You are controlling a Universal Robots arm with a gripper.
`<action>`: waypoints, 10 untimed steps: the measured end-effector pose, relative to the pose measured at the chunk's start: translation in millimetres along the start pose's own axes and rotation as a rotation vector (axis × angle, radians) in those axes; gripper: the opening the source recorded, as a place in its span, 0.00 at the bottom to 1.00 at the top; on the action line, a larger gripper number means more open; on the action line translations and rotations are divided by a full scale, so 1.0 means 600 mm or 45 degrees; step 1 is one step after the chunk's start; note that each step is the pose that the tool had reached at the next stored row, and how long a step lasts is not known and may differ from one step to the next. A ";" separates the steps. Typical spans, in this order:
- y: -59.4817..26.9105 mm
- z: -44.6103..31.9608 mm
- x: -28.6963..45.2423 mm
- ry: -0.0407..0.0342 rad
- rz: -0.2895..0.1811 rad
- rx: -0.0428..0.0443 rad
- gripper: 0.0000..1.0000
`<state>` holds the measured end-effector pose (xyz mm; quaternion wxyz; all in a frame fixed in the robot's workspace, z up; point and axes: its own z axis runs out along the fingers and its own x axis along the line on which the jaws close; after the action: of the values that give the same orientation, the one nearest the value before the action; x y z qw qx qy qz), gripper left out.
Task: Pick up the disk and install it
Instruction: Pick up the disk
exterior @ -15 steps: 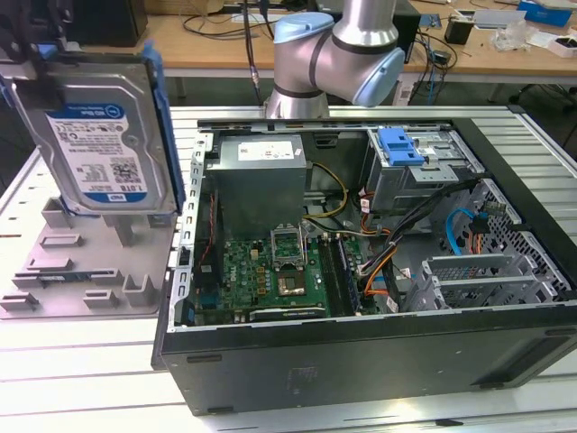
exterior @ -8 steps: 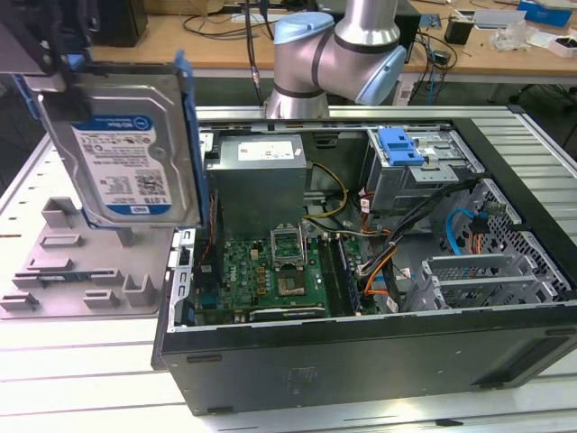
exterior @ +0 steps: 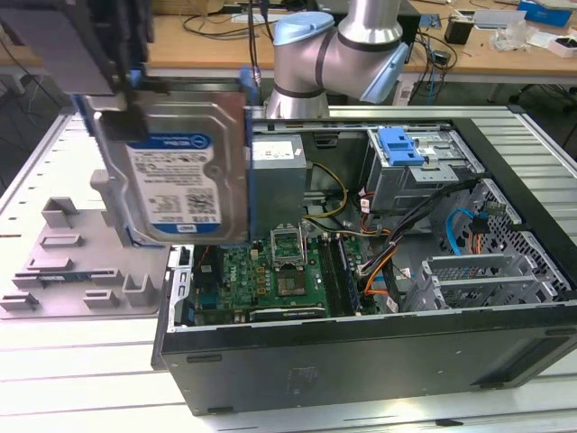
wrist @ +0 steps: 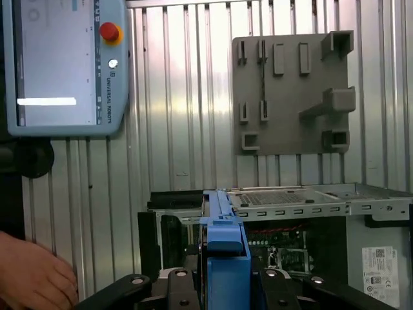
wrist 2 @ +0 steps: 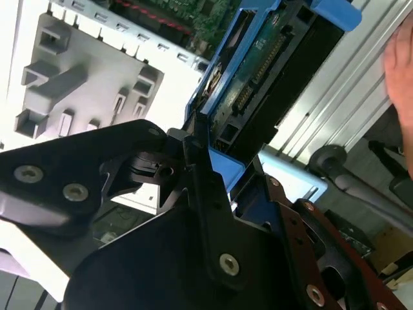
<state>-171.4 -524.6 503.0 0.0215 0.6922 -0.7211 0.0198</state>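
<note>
Surface: ribbed silver aluminium table (exterior: pixel 81 361). On it, a grey plastic fixture plate (exterior: pixel 72 262) sits just beside an open black computer case (exterior: pixel 361 370) lying on its side.
Room: wooden benches (exterior: pixel 216 27) strewn with cables at the back. Grey teach pendant (wrist: pixel 64 64) with a red button, and a person's hand (wrist: pixel 32 278) near it.
Labels: blue-and-white sticker (exterior: pixel 171 176) on the flat rectangular silver-metal disk (exterior: pixel 225 135); white sticker (wrist: pixel 379 265) on the case.
Gripper: black gripper (wrist 2: pixel 213 161) clamped narrow on the disk, fingers on its flat faces.
Disk: off the table, standing on edge, in front of the case's end at the exterior view's left.
</note>
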 end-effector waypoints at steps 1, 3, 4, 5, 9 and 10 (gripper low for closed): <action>-0.010 0.000 0.004 0.0001 0.000 0.000 0.37; -0.027 0.001 0.011 -0.0001 0.000 0.000 0.37; -0.034 0.001 0.013 -0.0001 0.000 0.000 0.37; -0.049 0.001 0.018 -0.0003 0.000 0.000 0.37; -0.094 0.002 0.029 -0.0013 0.000 0.000 0.37; -0.113 0.002 0.033 -0.0019 0.000 0.000 0.37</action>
<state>-104.4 -547.2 503.0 0.0210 0.6922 -0.7211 0.0193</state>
